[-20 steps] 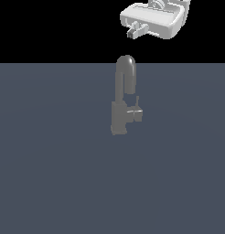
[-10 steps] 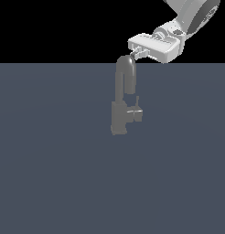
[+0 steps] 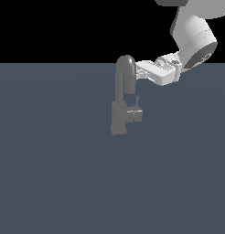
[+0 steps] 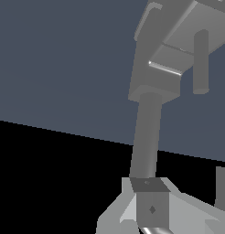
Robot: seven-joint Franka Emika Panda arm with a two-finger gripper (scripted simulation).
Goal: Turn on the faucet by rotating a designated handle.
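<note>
beside spout top: end effector [image 3: 138, 72] | grip state unclear | handle [image 3: 137, 112] below, untouched | faucet [image 3: 121, 98] flanked by bare floor

Faucet [image 4: 146, 137] stem and block base, gripper [image 4: 178, 208] fingertip close against spout.

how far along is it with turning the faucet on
Early stage. Done: the hand has come down beside the top of the faucet, level with the spout's arch. In hand: nothing; whether its fingers are open or shut can't be told. Left: it sits well above the handle, which juts from the body on the exterior view's right, untouched. It has yet to lower, engage the handle and rotate it.
</note>
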